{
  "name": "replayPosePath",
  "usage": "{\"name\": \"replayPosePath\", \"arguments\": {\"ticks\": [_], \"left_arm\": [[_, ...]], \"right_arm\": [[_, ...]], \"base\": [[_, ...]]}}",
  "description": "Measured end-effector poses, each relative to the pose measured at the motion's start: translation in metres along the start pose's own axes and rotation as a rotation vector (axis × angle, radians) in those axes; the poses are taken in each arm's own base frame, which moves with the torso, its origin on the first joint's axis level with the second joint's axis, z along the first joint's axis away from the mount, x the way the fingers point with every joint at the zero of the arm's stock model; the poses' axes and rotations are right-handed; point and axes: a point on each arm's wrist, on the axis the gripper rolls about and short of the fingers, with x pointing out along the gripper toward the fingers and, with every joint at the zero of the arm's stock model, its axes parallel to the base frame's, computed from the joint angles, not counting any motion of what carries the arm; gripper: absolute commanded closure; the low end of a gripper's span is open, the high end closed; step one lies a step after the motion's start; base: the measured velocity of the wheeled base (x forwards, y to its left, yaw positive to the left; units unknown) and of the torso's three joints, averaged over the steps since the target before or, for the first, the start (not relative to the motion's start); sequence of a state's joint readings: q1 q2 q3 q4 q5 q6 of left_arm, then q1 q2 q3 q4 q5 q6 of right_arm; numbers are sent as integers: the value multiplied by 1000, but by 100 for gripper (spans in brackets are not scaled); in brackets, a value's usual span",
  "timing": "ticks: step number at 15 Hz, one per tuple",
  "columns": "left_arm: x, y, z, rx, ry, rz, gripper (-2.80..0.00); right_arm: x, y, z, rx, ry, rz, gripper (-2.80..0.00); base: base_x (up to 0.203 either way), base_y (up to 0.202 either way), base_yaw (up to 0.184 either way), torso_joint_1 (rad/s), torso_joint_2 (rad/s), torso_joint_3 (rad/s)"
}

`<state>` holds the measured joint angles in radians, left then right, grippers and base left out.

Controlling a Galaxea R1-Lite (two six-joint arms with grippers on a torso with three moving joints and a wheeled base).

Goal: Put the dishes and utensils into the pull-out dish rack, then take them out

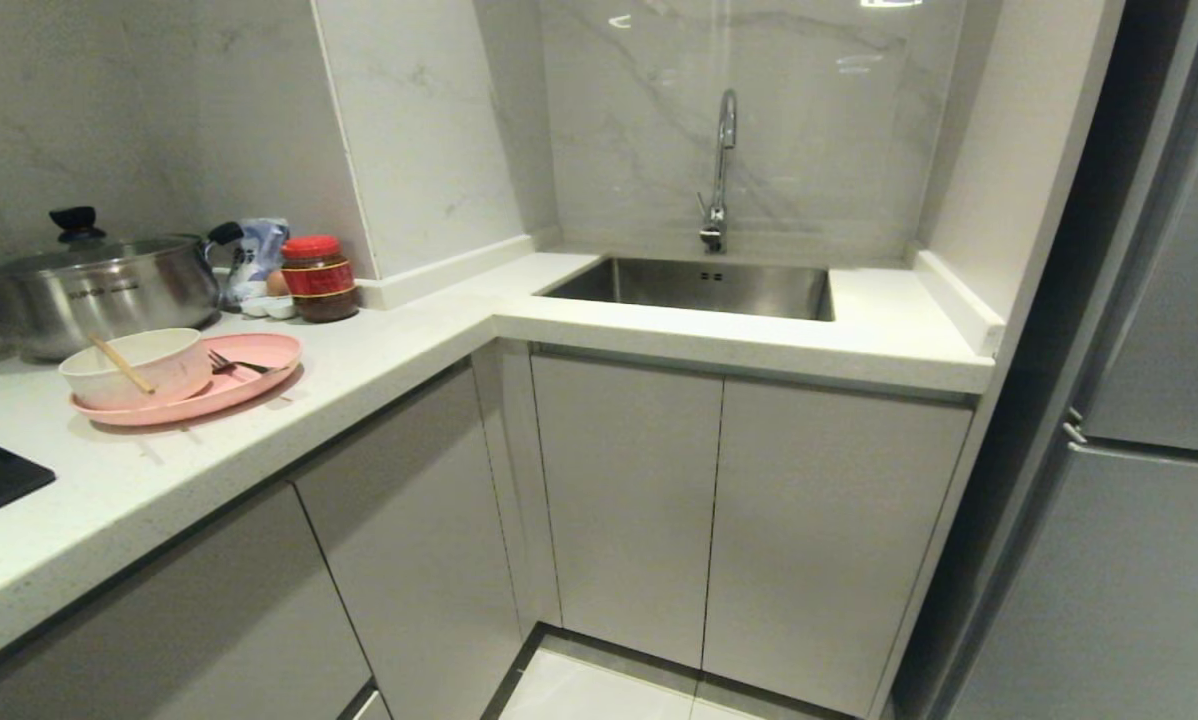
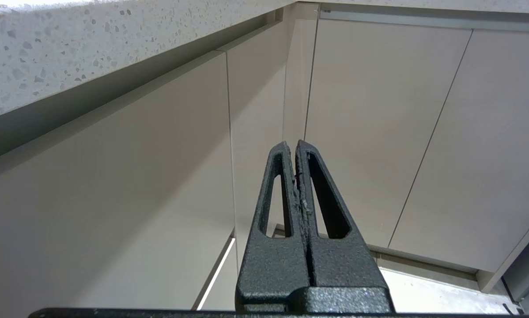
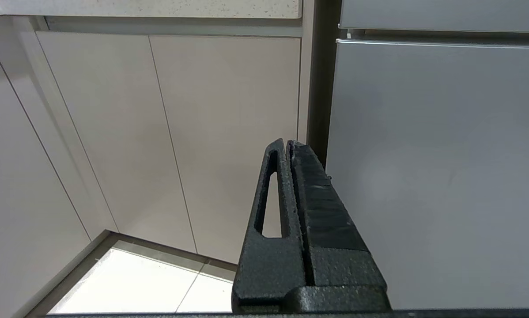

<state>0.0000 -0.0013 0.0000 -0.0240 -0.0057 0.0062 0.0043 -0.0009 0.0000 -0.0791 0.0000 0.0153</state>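
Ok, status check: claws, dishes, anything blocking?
Left claw shut, empty, low by the cabinets. Right claw same. Plate with bowl, chopsticks, fork on the counter. No rack in sight, cabinet doors closed.

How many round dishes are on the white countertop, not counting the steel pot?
2. The flat pale-pink round plate lies on the speckled white countertop beside the pot; the smaller cream-white round bowl stands on that plate's left part.

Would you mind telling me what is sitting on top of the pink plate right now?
On the pink plate sit a cream bowl, with wooden chopsticks resting in it, and a dark fork beside it. The bowl hides the plate beneath it, and its bottom cannot be seen.
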Motion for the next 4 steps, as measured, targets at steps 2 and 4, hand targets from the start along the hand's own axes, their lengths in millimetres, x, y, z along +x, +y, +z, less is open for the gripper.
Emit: {"name": "replayPosePath", "arguments": {"ticks": [2,4], "left_arm": [[0,0,0,0,0,0,0],[0,0,0,0,0,-1,0]], "right_arm": [[0,0,0,0,4,0,0],[0,0,0,0,2,0,0]], "base": [[0,0,0,0,0,0],[0,0,0,0,0,0]]}}
